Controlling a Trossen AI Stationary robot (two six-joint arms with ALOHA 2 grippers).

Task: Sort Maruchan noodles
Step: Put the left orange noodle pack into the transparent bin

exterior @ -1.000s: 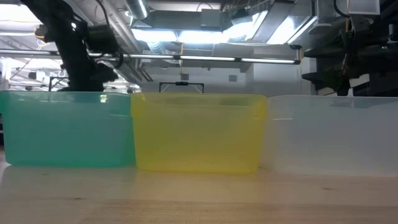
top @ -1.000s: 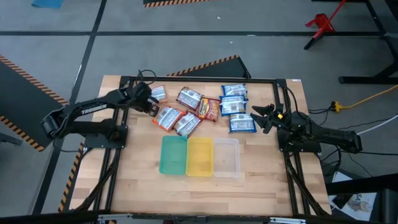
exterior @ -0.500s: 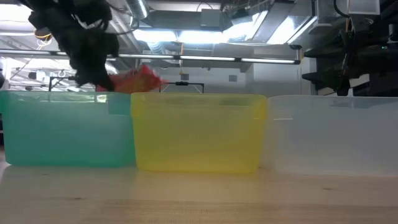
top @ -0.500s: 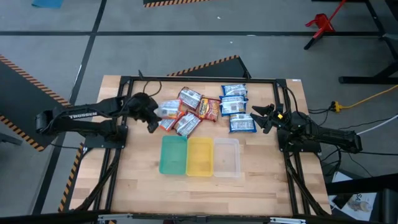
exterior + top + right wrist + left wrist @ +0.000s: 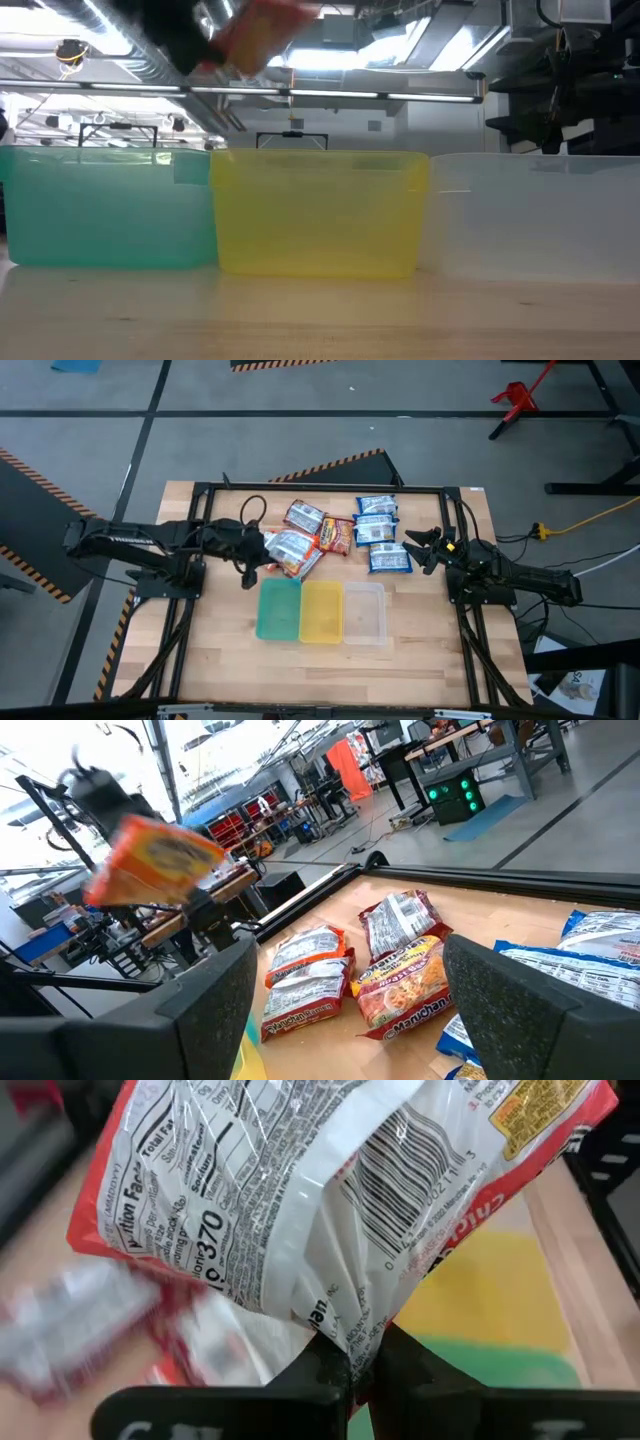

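Note:
My left gripper (image 5: 254, 552) is shut on an orange-and-white Maruchan packet (image 5: 330, 1200), raised above the table just beyond the green tray (image 5: 279, 609). In the low view the packet (image 5: 268, 24) shows blurred, high above the trays. The other packets lie flat on the far half of the table: orange-and-white ones (image 5: 303, 517), a dark red one (image 5: 337, 535) and three blue-and-white ones (image 5: 377, 528). My right gripper (image 5: 426, 550) waits open beside the blue packets, touching nothing; its fingers stand wide apart in the right wrist view (image 5: 350, 1020). My left gripper pinches the packet between its two fingers at one crimped end seam (image 5: 352, 1342), near the barcode. The packet is lifted clear of the table and stands out beyond the fingertips, its printed back facing the wrist camera.
Green, yellow (image 5: 321, 611) and clear (image 5: 364, 613) trays stand side by side in a row at the table's middle, near of the packets. A black frame (image 5: 320, 488) borders the table. Bare wood lies toward the near edge.
My left gripper has moved from the far-left end of the packet pile toward the near edge and the green tray, then upward. It has carried an orange-and-white packet off the table; in the low view the packet has risen from tray-rim height to the top.

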